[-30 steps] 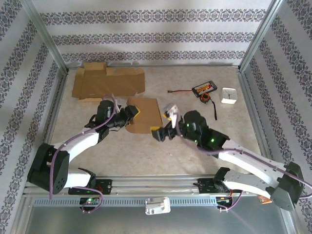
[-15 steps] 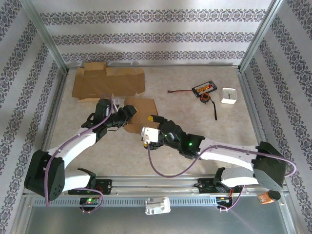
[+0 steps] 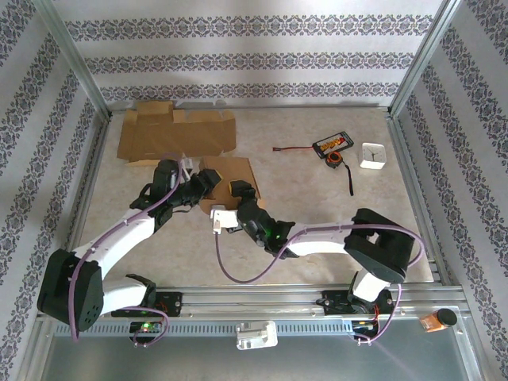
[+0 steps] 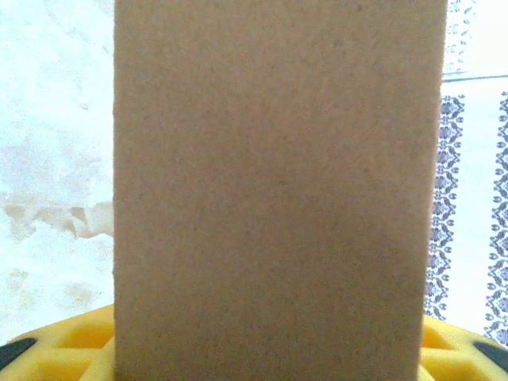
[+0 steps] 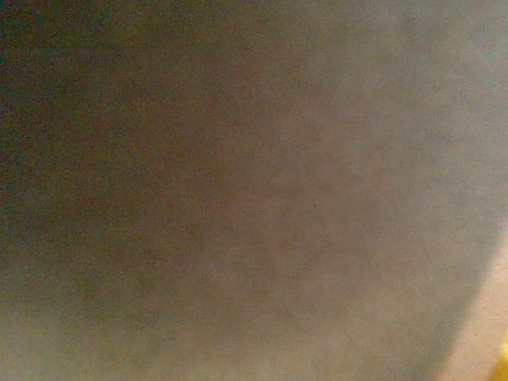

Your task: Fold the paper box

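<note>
Brown paper box (image 3: 238, 169), floral-striped walls (image 3: 238, 59)

Item count, tabletop (image 3: 302, 190): 6.

- Robot arms: 2. Left arm (image 3: 127, 234), right arm (image 3: 317, 238).
- Finger pairs: 2, one pair per arm. Left fingers (image 3: 208, 181), right fingers (image 3: 238, 189).
- Cardboard pieces: 2. Large flat blank (image 3: 175, 133), small cardboard piece (image 3: 238, 171).
- Black pack with orange label (image 3: 332, 144): 1.
- Red lead (image 3: 294, 148): 1.
- Small yellow-black item with black strap (image 3: 336, 160): 1. Type not identifiable.
- White square item (image 3: 372, 155): 1.

Loose objects total: 6.
</note>
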Robot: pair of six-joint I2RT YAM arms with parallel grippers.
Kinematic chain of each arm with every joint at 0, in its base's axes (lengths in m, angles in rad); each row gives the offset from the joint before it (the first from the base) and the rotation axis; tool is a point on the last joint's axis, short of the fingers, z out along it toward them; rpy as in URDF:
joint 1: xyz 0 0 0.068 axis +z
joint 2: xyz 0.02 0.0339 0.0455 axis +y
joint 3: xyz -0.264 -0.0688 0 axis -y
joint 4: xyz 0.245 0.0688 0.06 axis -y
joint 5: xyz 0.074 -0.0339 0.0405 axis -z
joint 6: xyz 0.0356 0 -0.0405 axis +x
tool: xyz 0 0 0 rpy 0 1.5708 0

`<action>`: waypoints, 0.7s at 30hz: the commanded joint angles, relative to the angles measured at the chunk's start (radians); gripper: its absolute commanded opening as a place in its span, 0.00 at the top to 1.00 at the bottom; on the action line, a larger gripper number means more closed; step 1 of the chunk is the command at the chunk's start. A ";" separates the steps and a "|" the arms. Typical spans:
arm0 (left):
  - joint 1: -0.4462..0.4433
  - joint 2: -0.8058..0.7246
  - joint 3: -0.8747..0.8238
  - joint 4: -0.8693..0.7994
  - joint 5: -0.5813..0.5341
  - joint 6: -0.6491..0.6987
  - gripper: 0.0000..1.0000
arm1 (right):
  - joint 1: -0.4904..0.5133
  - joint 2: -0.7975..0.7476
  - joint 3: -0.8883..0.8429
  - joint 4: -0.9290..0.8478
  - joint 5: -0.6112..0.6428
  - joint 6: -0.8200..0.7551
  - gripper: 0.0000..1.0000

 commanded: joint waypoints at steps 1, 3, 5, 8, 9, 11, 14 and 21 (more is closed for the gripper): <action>-0.008 -0.036 -0.007 -0.004 0.009 -0.031 0.73 | 0.004 0.044 0.023 0.121 0.100 -0.055 0.07; -0.008 -0.039 -0.005 -0.008 0.005 -0.031 0.72 | 0.003 0.065 0.025 0.173 0.112 -0.054 0.15; -0.008 -0.041 -0.005 -0.008 0.005 -0.031 0.72 | 0.003 0.084 0.025 0.214 0.136 -0.068 0.27; -0.008 -0.045 -0.004 -0.010 0.003 -0.034 0.72 | 0.002 0.103 0.018 0.269 0.160 -0.102 0.38; -0.008 -0.046 -0.004 -0.012 0.003 -0.034 0.72 | 0.003 0.102 0.014 0.273 0.160 -0.110 0.41; -0.008 -0.049 -0.003 -0.014 0.002 -0.031 0.72 | 0.002 0.092 0.004 0.271 0.156 -0.107 0.45; -0.008 -0.060 0.007 -0.036 -0.006 -0.008 0.63 | 0.003 0.056 -0.014 0.237 0.138 -0.081 0.51; -0.007 -0.195 0.090 -0.219 -0.180 0.232 0.36 | -0.019 -0.118 -0.090 -0.005 0.059 0.052 0.60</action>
